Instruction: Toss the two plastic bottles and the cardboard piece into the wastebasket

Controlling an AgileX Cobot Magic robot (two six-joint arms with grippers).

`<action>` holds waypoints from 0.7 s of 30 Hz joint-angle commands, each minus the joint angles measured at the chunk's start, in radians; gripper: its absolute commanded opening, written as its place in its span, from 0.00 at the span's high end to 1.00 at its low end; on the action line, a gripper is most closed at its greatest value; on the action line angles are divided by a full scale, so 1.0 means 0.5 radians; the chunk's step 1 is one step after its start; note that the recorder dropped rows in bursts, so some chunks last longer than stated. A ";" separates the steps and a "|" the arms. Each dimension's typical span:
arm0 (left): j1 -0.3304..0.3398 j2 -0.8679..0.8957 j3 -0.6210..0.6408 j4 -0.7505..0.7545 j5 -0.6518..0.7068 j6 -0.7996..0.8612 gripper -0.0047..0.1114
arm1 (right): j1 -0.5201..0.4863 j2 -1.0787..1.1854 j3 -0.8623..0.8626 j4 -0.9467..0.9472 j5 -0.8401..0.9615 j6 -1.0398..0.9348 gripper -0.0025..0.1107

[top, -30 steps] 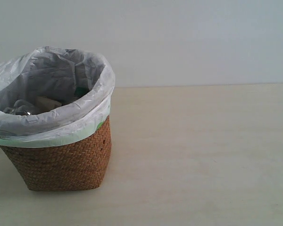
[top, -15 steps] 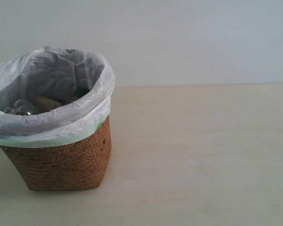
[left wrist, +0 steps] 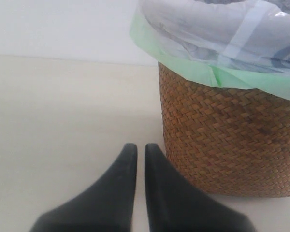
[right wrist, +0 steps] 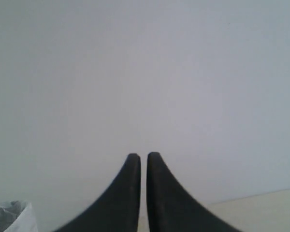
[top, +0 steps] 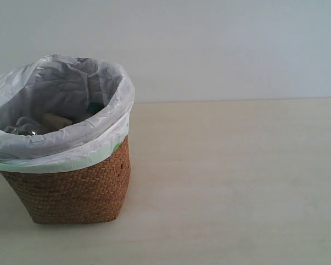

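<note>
The wicker wastebasket (top: 71, 187) stands at the left of the exterior view, its pale plastic bag (top: 66, 144) folded over the rim. Inside it I make out clear crumpled plastic of a bottle (top: 22, 127), a beige cardboard piece (top: 56, 120) and a bit of green (top: 94, 107); most of the contents are hidden by the bag. Neither gripper shows in the exterior view. My left gripper (left wrist: 140, 146) is shut and empty, low over the table beside the wastebasket (left wrist: 232, 140). My right gripper (right wrist: 143, 155) is shut and empty, facing the wall.
The light wooden table (top: 237, 182) stretches right of the basket to a plain grey wall (top: 220, 49). A corner of the bag (right wrist: 9, 215) shows in the right wrist view, and a strip of table (right wrist: 261, 208).
</note>
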 commanded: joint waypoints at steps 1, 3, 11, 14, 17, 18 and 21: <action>0.007 -0.005 0.006 0.004 -0.005 -0.017 0.91 | -0.011 -0.009 0.313 0.072 -0.527 0.002 0.97; 0.007 -0.005 0.006 0.004 -0.005 -0.017 0.91 | -0.011 -0.009 0.508 0.065 -0.693 0.002 0.97; 0.007 -0.005 0.006 0.004 -0.005 -0.017 0.91 | -0.011 -0.009 0.987 -0.106 -0.708 0.002 0.97; 0.007 -0.005 0.006 0.004 -0.005 -0.017 0.91 | -0.011 -0.009 0.987 -0.106 -0.532 0.002 0.97; 0.007 -0.005 0.006 0.004 -0.005 -0.017 0.91 | -0.011 -0.009 0.987 -0.106 -0.427 0.002 0.97; 0.007 -0.005 0.006 0.004 -0.005 -0.017 0.91 | -0.011 -0.009 0.987 -0.106 -0.385 0.002 0.97; 0.007 -0.005 0.006 0.004 -0.005 -0.017 0.91 | -0.011 -0.009 0.987 -0.122 -0.180 0.002 0.97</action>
